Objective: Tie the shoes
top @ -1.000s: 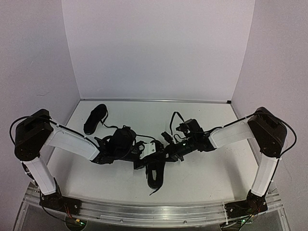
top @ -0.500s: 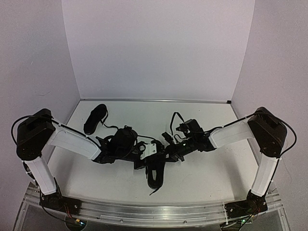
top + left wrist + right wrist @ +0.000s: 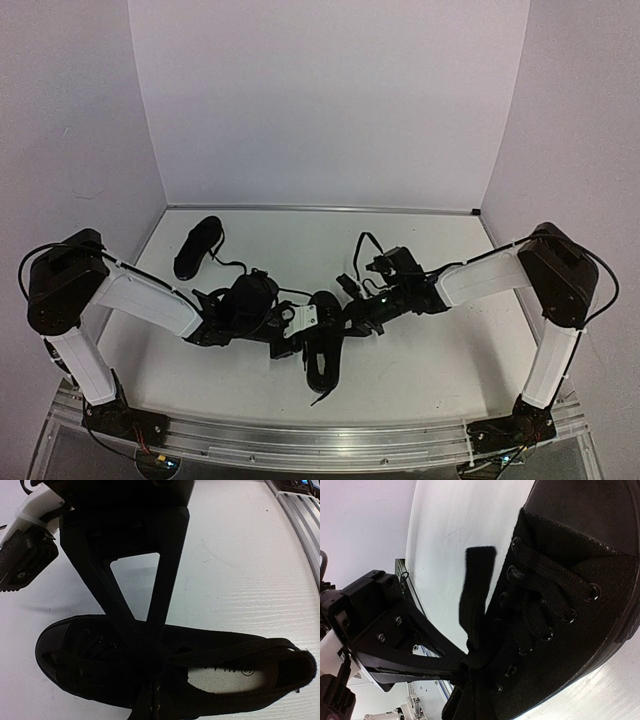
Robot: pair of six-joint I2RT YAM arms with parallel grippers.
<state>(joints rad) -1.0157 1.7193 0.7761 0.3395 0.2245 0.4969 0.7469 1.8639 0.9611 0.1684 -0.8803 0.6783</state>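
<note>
Pinching point noted: the left tool [image 3: 148, 645] has both fingers brought together to a tip on the lace [image 3: 477, 585], over the middle of the near shoe [image 3: 220, 700] where the strands cross. In the right wrist view one flat strand stands up from that pinch. In the left wrist view another runs along the opening toward the heel. The right tool [image 3: 352, 318] sits with its tip at the same crossing, opposite the left. I cannot tell whether its fingers are apart or together.

Location: the worked shoe lies sole-down at the front centre of the desk [image 3: 430, 260], between the two tools. The second shoe [image 3: 197, 248] lies well apart at back left, a lace trailing from it.

Judgement: the step in hand looks like forming the knot; no bow is visible.

To do it well:
- Hold the left pinch low at the crossing so it does not slacken.
- Take the upright strand with the right tool close to the pinch, across its flat width.
- Pull level and in opposite directions. The shoe looks light and nothing pins it, so an upward tug would likely lift or swivel it.
- Black lace on black canvas is easy to misread, so confirm the strand in a wrist view first.
</note>
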